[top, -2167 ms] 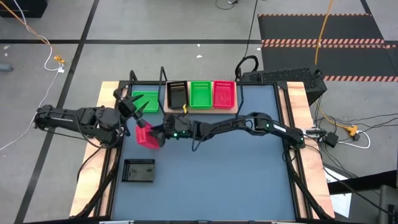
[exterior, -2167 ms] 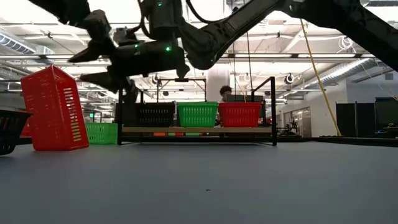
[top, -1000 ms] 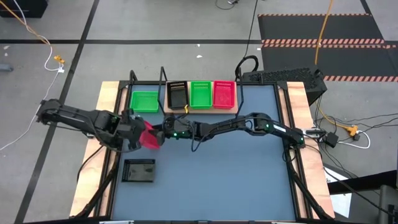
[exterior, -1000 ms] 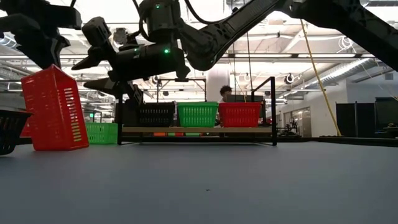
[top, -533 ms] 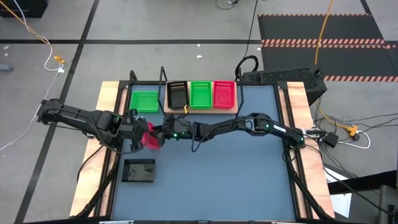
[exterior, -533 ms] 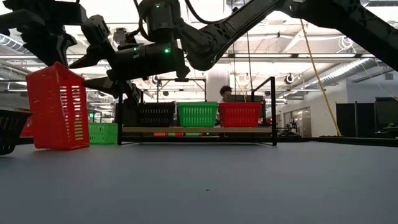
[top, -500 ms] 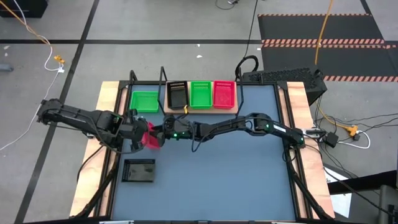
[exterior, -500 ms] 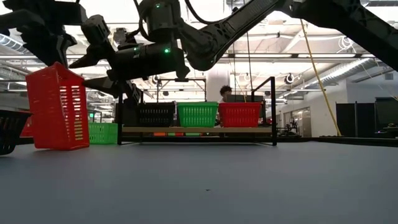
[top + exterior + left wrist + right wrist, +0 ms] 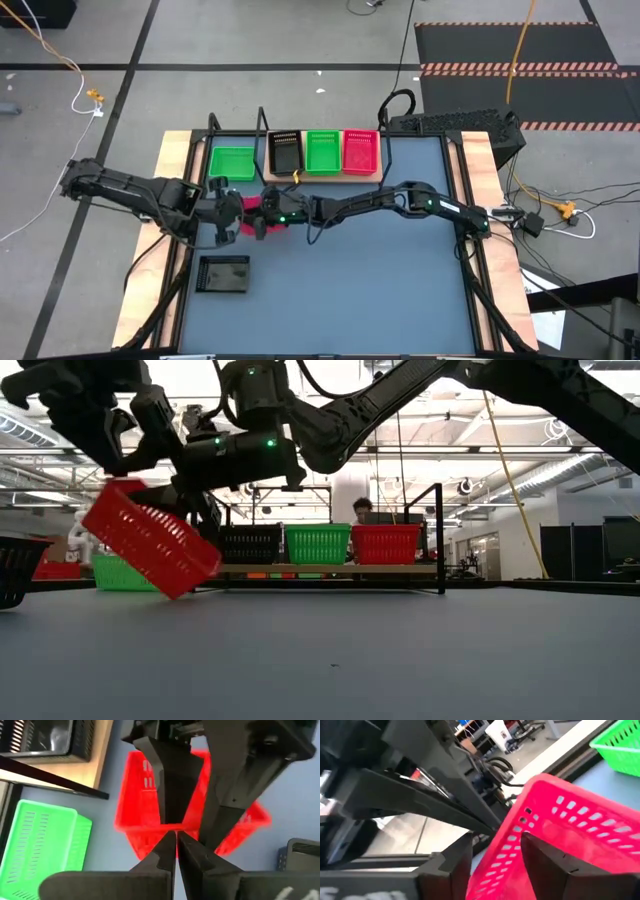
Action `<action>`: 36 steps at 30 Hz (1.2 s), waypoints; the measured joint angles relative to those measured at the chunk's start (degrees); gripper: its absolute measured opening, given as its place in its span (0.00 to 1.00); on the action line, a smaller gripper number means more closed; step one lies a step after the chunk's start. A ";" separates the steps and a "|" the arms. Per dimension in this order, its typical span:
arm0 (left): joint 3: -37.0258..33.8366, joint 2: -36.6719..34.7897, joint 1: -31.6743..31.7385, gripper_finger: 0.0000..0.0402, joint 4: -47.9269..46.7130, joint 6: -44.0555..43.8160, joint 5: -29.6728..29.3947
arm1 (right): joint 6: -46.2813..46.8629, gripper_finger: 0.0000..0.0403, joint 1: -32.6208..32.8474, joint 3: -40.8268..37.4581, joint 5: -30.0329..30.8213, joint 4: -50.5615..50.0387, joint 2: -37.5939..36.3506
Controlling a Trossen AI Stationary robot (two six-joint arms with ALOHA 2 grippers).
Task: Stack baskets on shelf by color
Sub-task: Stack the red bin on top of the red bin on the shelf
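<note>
One red basket (image 9: 152, 538) (tilted) hangs clamped by its rim in the left end effector (image 9: 112, 464).

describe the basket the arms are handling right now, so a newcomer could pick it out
Start at the wooden shelf at the table's far edge, then look in front of its left end, where both arms meet. The pink-red basket hangs there tilted, pinched at its rim by the left claw, the right claw beside it. It is the only basket off the table.

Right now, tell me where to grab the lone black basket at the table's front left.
Take the black basket by one long rim wall, coming straight down: it sits upright, mouth up, standing alone, so the thin rim is exposed and a finger probably fits inside.
</note>
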 joint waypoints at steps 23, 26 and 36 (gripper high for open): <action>0.05 -0.04 0.00 0.05 -1.91 0.42 -0.67 | -29.97 0.22 1.06 0.01 -2.30 -24.27 -2.91; 0.07 -0.06 0.00 0.05 -1.93 0.39 -0.67 | -37.80 0.28 1.08 -0.05 6.02 -37.05 -6.43; 0.07 -0.08 0.00 0.05 -1.93 0.46 -0.69 | -83.00 0.35 0.91 0.10 7.89 -48.58 -18.06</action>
